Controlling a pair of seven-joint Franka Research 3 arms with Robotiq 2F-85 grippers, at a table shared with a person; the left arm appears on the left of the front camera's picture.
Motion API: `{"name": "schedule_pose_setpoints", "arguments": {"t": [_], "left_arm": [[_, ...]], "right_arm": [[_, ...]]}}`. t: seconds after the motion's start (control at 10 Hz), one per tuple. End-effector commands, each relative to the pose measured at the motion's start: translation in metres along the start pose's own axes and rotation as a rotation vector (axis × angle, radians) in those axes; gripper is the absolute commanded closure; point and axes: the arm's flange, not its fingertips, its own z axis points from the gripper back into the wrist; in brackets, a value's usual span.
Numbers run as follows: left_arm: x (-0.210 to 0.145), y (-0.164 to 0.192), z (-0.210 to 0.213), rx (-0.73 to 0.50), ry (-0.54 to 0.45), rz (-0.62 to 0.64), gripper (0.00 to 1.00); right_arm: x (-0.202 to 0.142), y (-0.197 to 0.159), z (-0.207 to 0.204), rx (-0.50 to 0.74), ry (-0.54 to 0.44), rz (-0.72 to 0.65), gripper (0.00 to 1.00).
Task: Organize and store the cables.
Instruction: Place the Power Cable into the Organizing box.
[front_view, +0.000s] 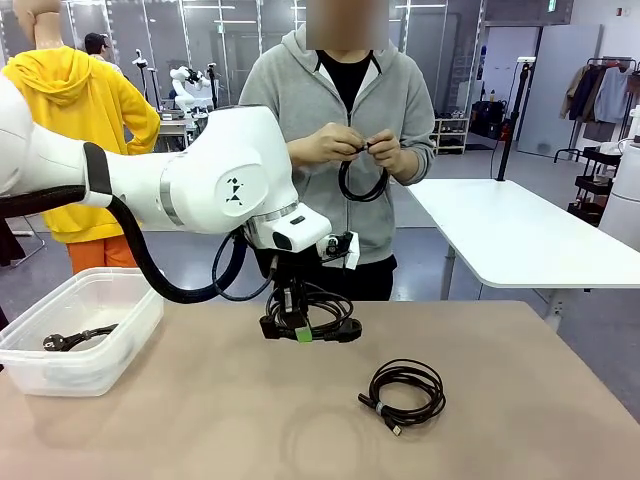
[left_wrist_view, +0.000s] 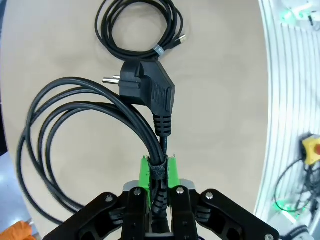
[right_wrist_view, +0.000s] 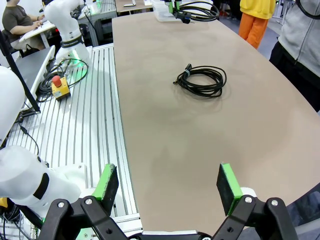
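My left gripper (front_view: 297, 328) is shut on a black power cable (front_view: 315, 312), a coil with a large plug (left_wrist_view: 147, 86), held well above the middle of the table. The green pads (left_wrist_view: 145, 172) pinch the strapped bundle. A second cable (front_view: 405, 392) lies coiled on the table to the right; the left wrist view has this coil (left_wrist_view: 137, 27) beyond the plug. Another cable (front_view: 75, 340) lies in the clear bin (front_view: 135, 325) at the left. The person holds a small coil (front_view: 362, 178) in both hands at chest height. My right gripper (right_wrist_view: 167, 182) is open over the table's edge, far from the lying coil (right_wrist_view: 201, 80).
The tan table (front_view: 200, 420) is bare in front of the bin and the coil. A ribbed metal base (right_wrist_view: 100, 110) with a red stop button (right_wrist_view: 58, 81) lies beside the table. A white table (front_view: 520, 230) stands behind at the right.
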Motion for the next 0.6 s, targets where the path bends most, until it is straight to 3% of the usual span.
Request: {"name": "schedule_pose_setpoints", "arguments": {"t": [0.0, 0.2, 0.5], "left_arm": [[-0.025, 0.006, 0.023, 0.008, -0.029, -0.077, 0.85], [-0.089, 0.017, 0.066, 0.009, -0.085, -0.080, 0.85], [-0.182, 0.013, 0.102, 0.027, -0.025, -0.138, 0.85]], "right_arm": [[0.003, 0.001, -0.002, -0.014, -0.005, 0.002, 0.00], [0.003, 0.001, -0.002, -0.014, -0.005, 0.002, 0.00], [0.003, 0.001, -0.002, -0.014, -0.005, 0.002, 0.00]]}}
